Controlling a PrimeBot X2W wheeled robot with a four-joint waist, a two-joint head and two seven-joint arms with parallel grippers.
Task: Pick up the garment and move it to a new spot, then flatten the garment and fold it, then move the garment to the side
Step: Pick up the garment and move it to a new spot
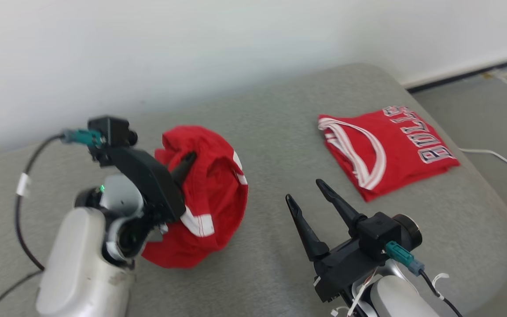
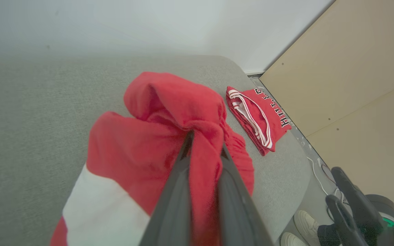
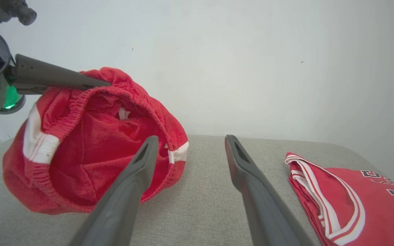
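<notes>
In the left wrist view a fold of the garment (image 2: pixel 142 143) is seen pinched between the fingers of the left gripper (image 2: pixel 206 141) — in the head view this grip is half hidden by the wrist. In the right wrist view the gathered waistband is shown, opened wide. The right gripper (image 1: pixel 304 190) is held with jaws apart. The garment — red, crumpled, white-banded — is held over the left part of the grey cushion (image 1: pixel 271 110), well apart from a folded red jersey (image 1: pixel 390 149).

Plain indoor room here, home-like: a grey padded cushion (image 1: pixel 280 110) against a bare white wall (image 1: pixel 236 35), a folded jersey (image 1: pixel 390 149) on it, a white cable (image 1: pixel 495 156) across grey floor (image 1: pixel 478 105), white shoes (image 2: pixel 304 220) near beige panels (image 2: pixel 354 68).
</notes>
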